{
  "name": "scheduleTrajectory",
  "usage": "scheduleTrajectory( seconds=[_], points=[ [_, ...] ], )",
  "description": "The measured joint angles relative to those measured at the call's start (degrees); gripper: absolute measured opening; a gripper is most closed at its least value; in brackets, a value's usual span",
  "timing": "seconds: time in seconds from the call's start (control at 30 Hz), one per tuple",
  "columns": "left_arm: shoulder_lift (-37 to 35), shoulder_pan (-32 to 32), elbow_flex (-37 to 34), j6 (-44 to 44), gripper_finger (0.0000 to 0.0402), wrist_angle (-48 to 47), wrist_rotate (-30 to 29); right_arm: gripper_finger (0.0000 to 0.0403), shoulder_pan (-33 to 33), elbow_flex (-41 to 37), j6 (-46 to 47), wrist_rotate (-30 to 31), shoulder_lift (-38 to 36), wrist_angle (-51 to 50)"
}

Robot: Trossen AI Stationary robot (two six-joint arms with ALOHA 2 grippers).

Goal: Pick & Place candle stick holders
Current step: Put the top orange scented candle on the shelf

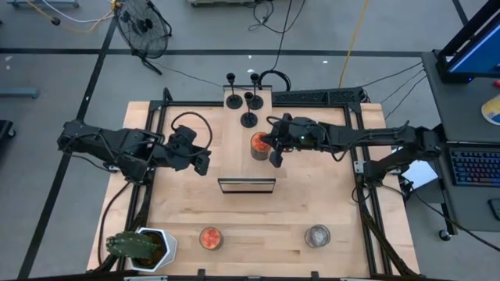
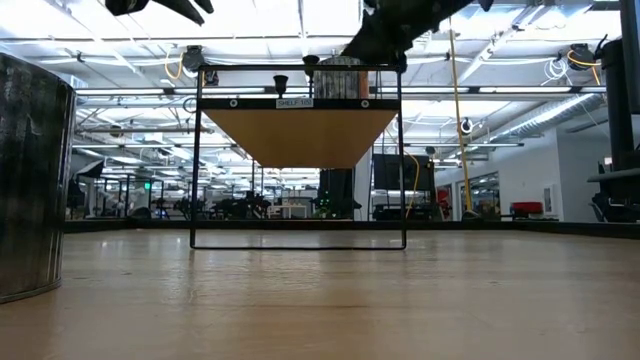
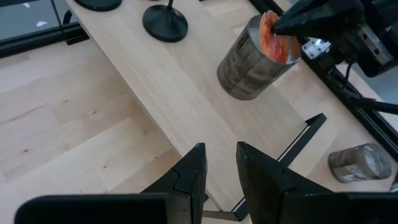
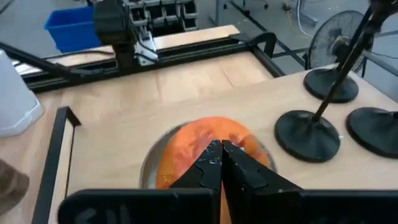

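Three matte-black candle stick holders (image 1: pixel 248 119), (image 1: pixel 232 97), (image 1: pixel 254 100) stand on their disc bases at the far end of a raised wooden shelf (image 1: pixel 238 156). They also show in the right wrist view (image 4: pixel 311 134). A grey candle jar with an orange top (image 1: pixel 258 145) stands on the shelf nearer the middle. My right gripper (image 4: pixel 221 152) is shut, with its tips over the jar's orange top. My left gripper (image 3: pixel 217 168) is nearly shut and empty, left of the shelf and level with the jar (image 3: pixel 252 62). My right gripper's shut fingertips (image 3: pixel 281 23) lie against the orange top (image 4: pixel 186 146) of the candle jar, coming slantwise from above and from the table's right. I cannot tell whether they pinch anything there. The jar stands on the shelf.
Along the near edge stand a plant in a white pot (image 1: pixel 144 248), an orange-topped jar (image 1: pixel 211 237) and a grey jar (image 1: pixel 317 235). The shelf's black frame (image 2: pixel 300 160) stands on the table's middle. Bare wood lies on both sides of the shelf.
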Motion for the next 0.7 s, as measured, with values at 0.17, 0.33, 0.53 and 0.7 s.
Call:
scheduleTrajectory(
  seconds=[0.17,0.33,0.53,0.7],
  points=[
    [0.5,0.0,0.0,0.1,0.0093,0.0,0.0,0.0,-0.4,0.1,0.5,0.1,0.3,-1.2],
    [0.7,0.3,0.0,0.2,0.0093,0.1,0.2,0.0,-0.3,2.4,-1.2,0.3,-0.7,-2.1],
    [0.6,0.3,-0.1,0.3,0.0093,0.3,0.4,0.0,-0.4,6.9,-4.0,0.5,0.1,-6.3],
    [0.7,0.3,-0.1,0.3,0.0093,0.7,0.4,0.0,-0.6,7.9,-3.6,0.3,2.7,-9.5]
  ],
)
